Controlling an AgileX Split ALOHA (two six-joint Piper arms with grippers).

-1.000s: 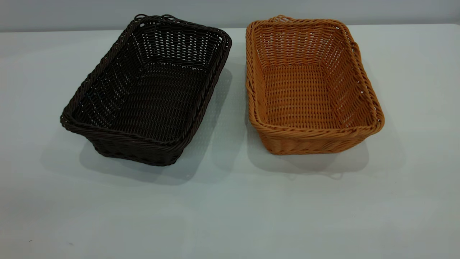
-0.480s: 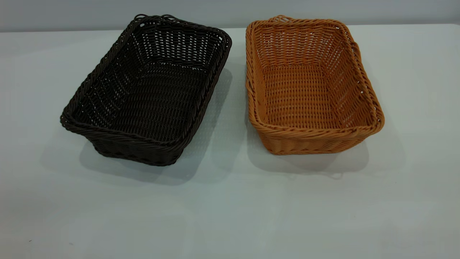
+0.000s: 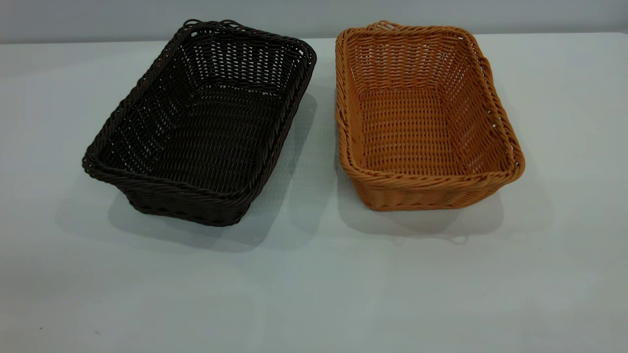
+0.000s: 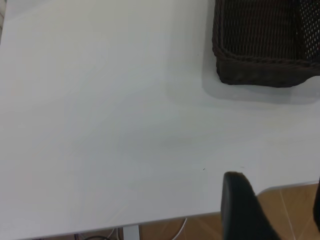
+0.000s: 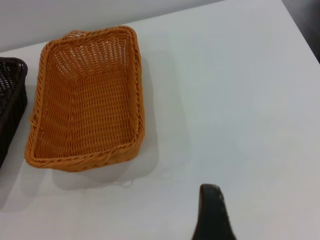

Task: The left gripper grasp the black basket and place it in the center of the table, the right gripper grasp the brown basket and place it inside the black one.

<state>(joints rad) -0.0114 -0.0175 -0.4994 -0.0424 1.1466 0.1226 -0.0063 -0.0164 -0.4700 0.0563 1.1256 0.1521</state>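
Observation:
The black basket (image 3: 201, 127) stands on the table (image 3: 314, 284) at the left, turned a little askew. The brown basket (image 3: 422, 122) stands beside it at the right, a narrow gap between them. Both are empty. Neither gripper shows in the exterior view. In the left wrist view my left gripper (image 4: 276, 186) is open and empty over the table's near edge, well short of the black basket (image 4: 265, 45). In the right wrist view only one finger (image 5: 212, 212) of my right gripper shows, with bare table on both sides, short of the brown basket (image 5: 87, 100).
The table's front edge (image 4: 150, 220) shows in the left wrist view, with wooden floor (image 4: 295, 205) and cables below it. The table's right edge (image 5: 300, 27) lies beyond the brown basket. A grey wall (image 3: 314, 14) runs behind the table.

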